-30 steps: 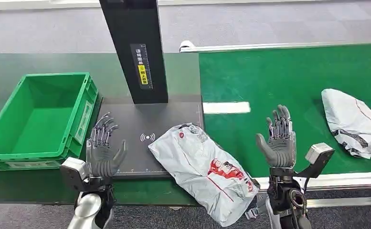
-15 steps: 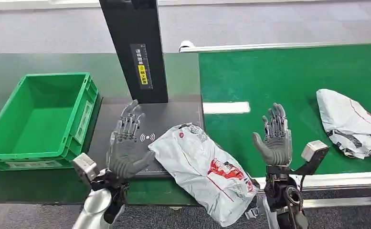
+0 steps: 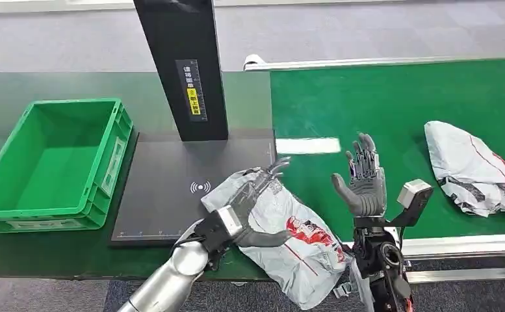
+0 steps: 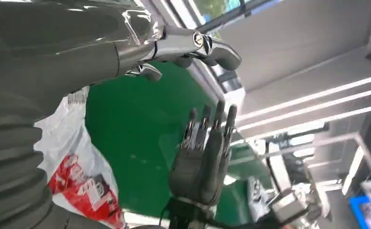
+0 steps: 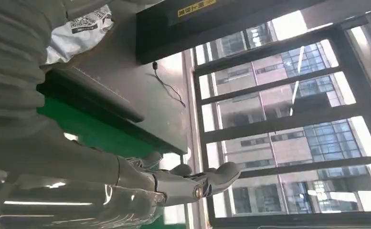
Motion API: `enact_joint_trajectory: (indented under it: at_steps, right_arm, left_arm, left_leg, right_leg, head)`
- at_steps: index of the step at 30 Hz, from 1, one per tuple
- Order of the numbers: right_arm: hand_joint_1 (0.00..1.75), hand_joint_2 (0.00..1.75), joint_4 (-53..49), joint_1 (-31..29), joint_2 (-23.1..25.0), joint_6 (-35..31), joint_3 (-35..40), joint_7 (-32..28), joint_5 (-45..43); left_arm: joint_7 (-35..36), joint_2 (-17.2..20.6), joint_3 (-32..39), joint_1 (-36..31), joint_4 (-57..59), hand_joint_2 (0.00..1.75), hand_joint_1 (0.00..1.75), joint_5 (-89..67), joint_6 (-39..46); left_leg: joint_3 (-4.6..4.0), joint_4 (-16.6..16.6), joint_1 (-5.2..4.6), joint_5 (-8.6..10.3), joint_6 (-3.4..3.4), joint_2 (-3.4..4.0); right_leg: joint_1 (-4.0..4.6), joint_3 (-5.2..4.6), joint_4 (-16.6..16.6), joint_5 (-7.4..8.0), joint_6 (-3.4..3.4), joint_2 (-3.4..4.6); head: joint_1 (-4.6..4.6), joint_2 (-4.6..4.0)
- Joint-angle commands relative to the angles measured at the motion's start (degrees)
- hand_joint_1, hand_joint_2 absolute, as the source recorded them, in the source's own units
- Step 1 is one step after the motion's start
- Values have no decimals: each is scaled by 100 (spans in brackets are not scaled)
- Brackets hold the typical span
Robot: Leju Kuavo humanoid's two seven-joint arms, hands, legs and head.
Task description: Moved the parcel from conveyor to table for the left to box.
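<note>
Parcel [image 3: 282,237]: a grey-white bag with a red print, lying slantwise on the counter [image 3: 54,253], one end on the black mat [image 3: 165,188], the other end hanging past the counter's near edge, beside the belt [image 3: 399,104].
Left hand [image 3: 253,208]: over the parcel's mat-side end, fingers spread wide and stretched toward the belt, thumb low against the bag; whether it presses on the bag I cannot tell. It holds nothing.
Right hand [image 3: 363,179]: raised above the belt's near part, just beside the parcel, palm turned toward the left hand, fingers apart and pointing up, holding nothing. The left wrist view shows it upright over the green belt [image 4: 145,129].
Box [image 3: 51,166]: green crate at the counter's left end, well apart from the parcel.
Second parcel [image 3: 474,169]: a crumpled grey-white bag on the belt, far to the right.
Post [image 3: 181,68]: black upright column with a yellow label, standing at the mat's far edge.
</note>
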Motion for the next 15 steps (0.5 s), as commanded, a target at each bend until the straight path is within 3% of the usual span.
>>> enact_joint_trajectory:
  at_steps: [1,9,15]
  right_arm:
    - [0,175,83,85,-146,-34,-170,24,-9]
    - [0,175,25,126,-124,-9,-218,47,10]
    - [0,175,72,181,-35,6,-293,81,109]
  left_arm:
    - [660,-143,-1119,-835,1930,175,0,-1597,1239]
    - [771,-228,-1113,-900,2246,175,0,-1777,1295]
    - [1678,-367,-1385,-1048,3038,175,0,-2812,1305]
  left_leg:
    - [7,-7,-1,6,3,-19]
    - [3,-2,-2,0,1,9]
    - [7,-9,-1,4,1,5]
  right_leg:
    - [-1,14,-10,1,-1,-18]
    - [-1,4,-3,0,-2,5]
    - [0,8,-11,4,-3,4]
  head:
    - [2,0]
    - [0,2]
    - [0,0]
